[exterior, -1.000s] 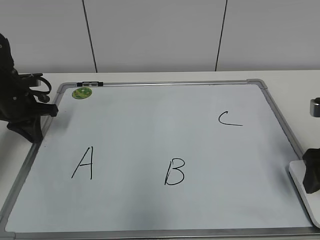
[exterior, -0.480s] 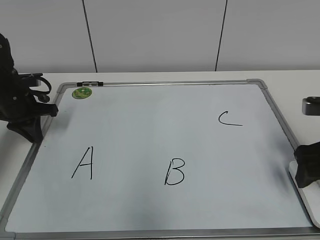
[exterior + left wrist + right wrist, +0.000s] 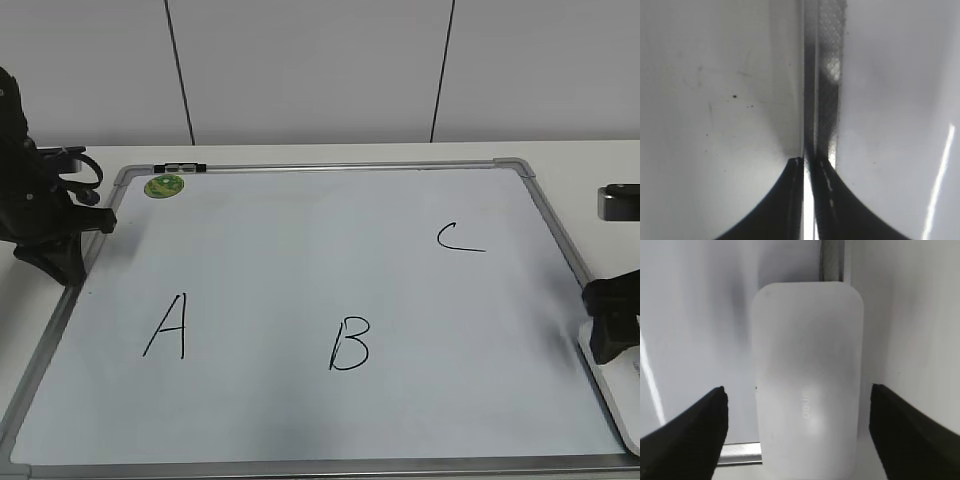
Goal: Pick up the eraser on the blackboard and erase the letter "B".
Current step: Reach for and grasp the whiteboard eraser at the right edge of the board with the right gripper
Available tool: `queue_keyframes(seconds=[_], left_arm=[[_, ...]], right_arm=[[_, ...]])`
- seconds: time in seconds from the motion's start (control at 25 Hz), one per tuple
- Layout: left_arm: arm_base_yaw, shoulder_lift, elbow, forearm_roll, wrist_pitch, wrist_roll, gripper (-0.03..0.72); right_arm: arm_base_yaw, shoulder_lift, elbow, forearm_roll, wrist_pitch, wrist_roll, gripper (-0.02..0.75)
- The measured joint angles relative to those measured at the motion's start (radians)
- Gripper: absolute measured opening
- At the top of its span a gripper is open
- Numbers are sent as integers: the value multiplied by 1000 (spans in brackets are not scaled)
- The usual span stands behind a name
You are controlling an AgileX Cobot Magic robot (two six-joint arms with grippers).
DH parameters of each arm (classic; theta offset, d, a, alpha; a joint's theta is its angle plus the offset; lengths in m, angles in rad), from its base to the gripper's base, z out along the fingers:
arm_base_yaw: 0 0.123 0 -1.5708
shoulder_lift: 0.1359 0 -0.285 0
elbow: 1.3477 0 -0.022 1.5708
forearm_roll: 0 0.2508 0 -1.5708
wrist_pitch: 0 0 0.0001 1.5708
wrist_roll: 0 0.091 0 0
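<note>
Two tools sit at opposite edges of the white table. The left tool [image 3: 62, 235], clenched, rests over the blackboard's [image 3: 300, 250] metal frame near the table's far left corner. The right tool [image 3: 797, 415], released with its jaws wide, straddles the eraser [image 3: 807, 375], a smooth white rounded block lying across the frame at the table's right edge. Open glossy board surrounds the thin black letter "B" [image 3: 349, 344], near the front edge.
</note>
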Motion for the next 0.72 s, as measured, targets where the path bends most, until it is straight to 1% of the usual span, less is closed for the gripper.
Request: queue_keyframes(seconds=[0.16, 0.4, 0.72], left_arm=[[0, 0, 0, 0, 0, 0, 50], [0, 0, 0, 0, 0, 0, 53], [0, 0, 0, 0, 0, 0, 57]], right_arm=[[0, 0, 0, -28, 5, 25, 655], [0, 2, 0, -28, 8, 29, 650], [0, 68, 0, -28, 8, 31, 650]])
